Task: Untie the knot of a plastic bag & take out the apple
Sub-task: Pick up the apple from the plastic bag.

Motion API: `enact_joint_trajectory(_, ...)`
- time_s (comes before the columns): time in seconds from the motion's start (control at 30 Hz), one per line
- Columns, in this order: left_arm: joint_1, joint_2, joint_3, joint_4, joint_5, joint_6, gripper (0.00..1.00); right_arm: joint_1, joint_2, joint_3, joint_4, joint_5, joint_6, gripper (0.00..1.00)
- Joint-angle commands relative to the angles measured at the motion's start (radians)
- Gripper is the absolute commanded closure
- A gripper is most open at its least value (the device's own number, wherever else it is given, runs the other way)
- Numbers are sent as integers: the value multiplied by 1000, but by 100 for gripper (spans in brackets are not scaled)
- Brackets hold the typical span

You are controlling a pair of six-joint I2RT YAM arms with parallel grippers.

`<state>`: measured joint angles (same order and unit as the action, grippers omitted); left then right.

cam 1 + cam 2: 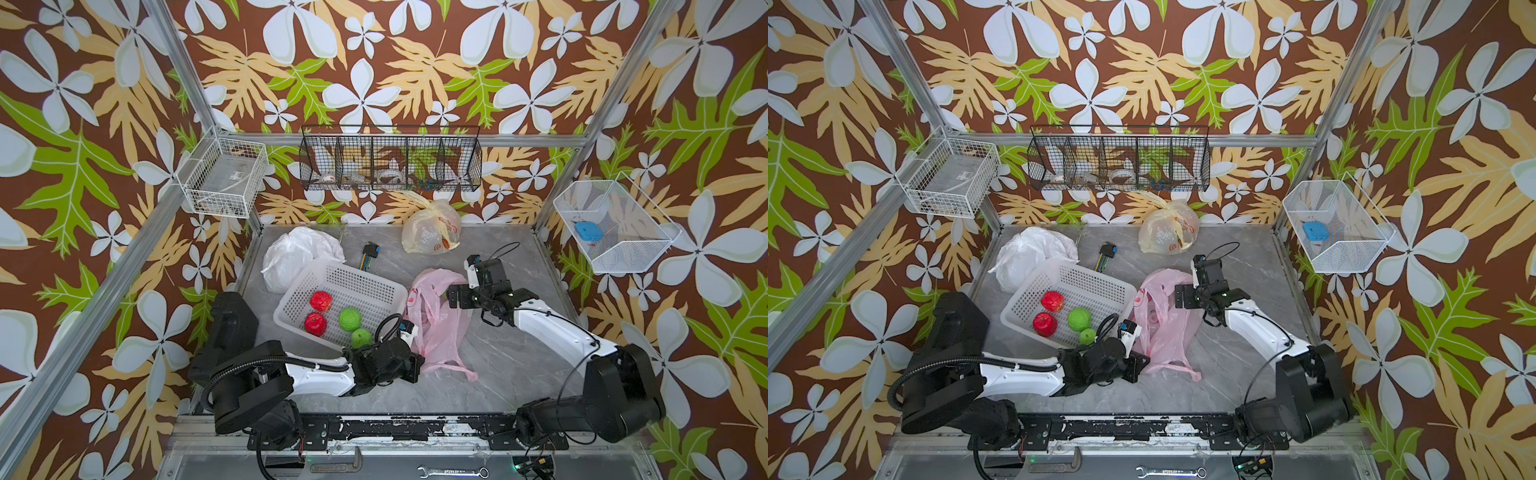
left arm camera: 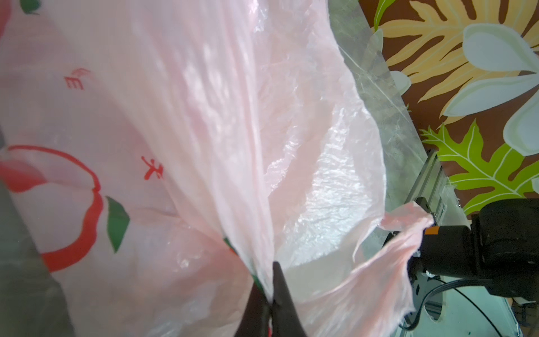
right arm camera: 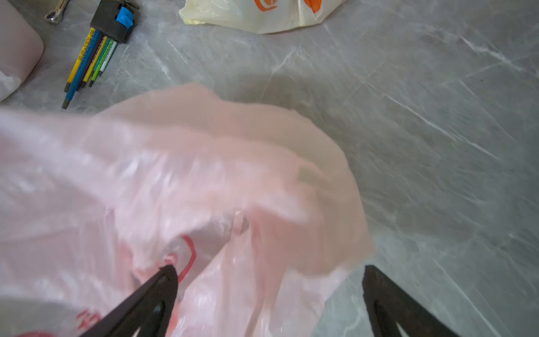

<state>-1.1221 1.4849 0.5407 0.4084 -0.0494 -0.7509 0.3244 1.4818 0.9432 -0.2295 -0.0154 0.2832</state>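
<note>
Left jaws pinch pink bag [image 2: 186, 122]; right jaws gape.

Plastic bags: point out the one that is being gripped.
The pink bag, pinched by the shut left end effector; the white bag and yellowish bag lie untouched farther back.

My left end effector [image 2: 269, 291] is cut off by the wrist picture's edge, with only its pinched-together tips showing on the pink bag [image 2: 180, 146]; the film just ahead of my right end effector [image 3: 269, 267] is blurred, and its spread fingers [image 3: 145, 303] are cropped too; whether anything lies inside the bag I cannot tell; the bits in the black wire rack [image 1: 390, 160], far beyond both, are too small to name.
</note>
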Motion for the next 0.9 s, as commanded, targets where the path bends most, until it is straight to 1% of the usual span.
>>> enact_joint_trajectory(0.0, 1, -26, -26, 29, 6, -9, 100, 1, 139, 103, 92, 87, -75, 1)
enact_joint_trajectory(0.03, 1, -30, -27, 24, 8, -8, 100, 2, 193, 148, 83, 91, -98, 4)
enact_joint_trajectory(0.07, 0, -35, -26, 14, 6, -8, 100, 5, 241, 191, 79, 104, -111, 13)
enact_joint_trajectory(0.1, 1, -37, -20, 6, 6, -5, 100, 11, 263, 206, 97, 118, -116, 25)
enact_joint_trajectory(0.13, 0, -36, -14, -4, 4, -3, 100, 20, 262, 205, 122, 128, -116, 42)
enact_joint_trajectory(0.17, 0, -33, -5, -14, 3, 4, 100, 36, 242, 199, 145, 143, -115, 62)
enact_joint_trajectory(0.2, 1, -27, 11, -27, 3, 9, 100, 69, 207, 189, 164, 176, -124, 76)
enact_joint_trajectory(0.23, 0, -21, 23, -38, 0, 15, 100, 105, 163, 176, 179, 221, -142, 85)
enact_joint_trajectory(0.3, 0, -7, 47, -52, -6, 19, 100, 202, 63, 145, 206, 326, -207, 99)
enact_joint_trajectory(0.33, 0, 1, 55, -55, -11, 19, 100, 241, 22, 136, 207, 366, -229, 100)
enact_joint_trajectory(0.4, -1, 14, 79, -71, -22, 18, 100, 316, -62, 113, 195, 420, -248, 100)
enact_joint_trajectory(0.43, 1, 20, 86, -77, -31, 16, 100, 332, -100, 99, 188, 423, -240, 100)
enact_joint_trajectory(0.53, 1, 31, 98, -88, -59, 8, 100, 341, -199, 29, 169, 409, -170, 100)
enact_joint_trajectory(0.57, 0, 33, 98, -89, -67, 6, 100, 340, -219, 9, 160, 412, -152, 97)
enact_joint_trajectory(0.6, 0, 36, 94, -86, -72, 6, 100, 340, -230, -8, 146, 416, -140, 91)
enact_joint_trajectory(0.63, 1, 37, 90, -80, -77, 6, 100, 341, -237, -21, 134, 423, -131, 82)
enact_joint_trajectory(0.7, 1, 46, 76, -67, -82, 7, 100, 340, -243, -48, 108, 432, -99, 61)
enact_joint_trajectory(0.77, 0, 52, 72, -66, -75, 5, 100, 341, -250, -61, 76, 432, -51, 47)
enact_joint_trajectory(0.8, 0, 53, 70, -69, -71, 5, 100, 340, -257, -61, 47, 429, -11, 41)
enact_joint_trajectory(0.87, 0, 46, 59, -69, -62, -1, 100, 341, -277, -62, -14, 419, 70, 36)
